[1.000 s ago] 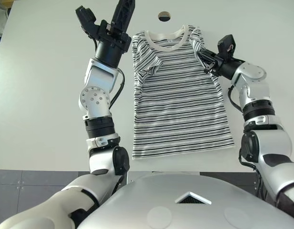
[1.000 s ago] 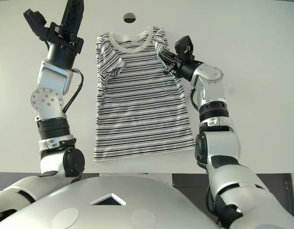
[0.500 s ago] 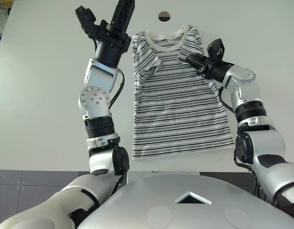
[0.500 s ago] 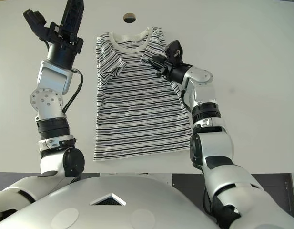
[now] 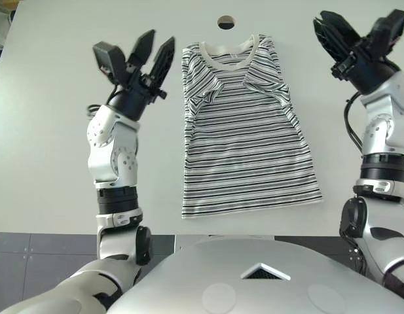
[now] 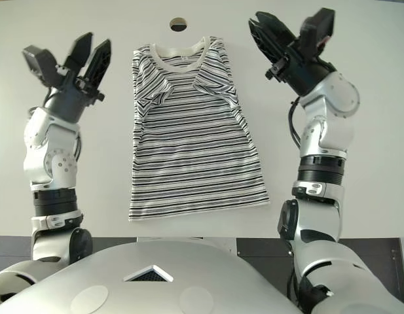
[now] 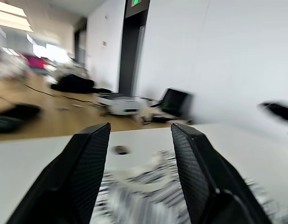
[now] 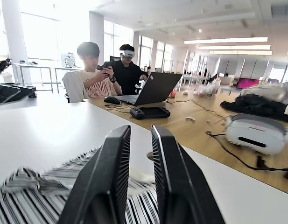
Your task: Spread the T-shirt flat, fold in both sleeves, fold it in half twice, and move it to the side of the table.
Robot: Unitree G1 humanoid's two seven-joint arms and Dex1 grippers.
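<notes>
Both arms are up above the desk [image 5: 51, 131]: my left pincer [image 5: 159, 40] gapes wide and empty, my right pincer [image 5: 321, 19] is parted narrowly, empty too. The striped T-shirt [image 5: 244, 137] lies flat between and below them, sleeves folded in, touching neither.

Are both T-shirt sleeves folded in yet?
Folded in, both. The left sleeve and right sleeve lie over the chest of the T-shirt, which is otherwise spread full length, not yet halved.
</notes>
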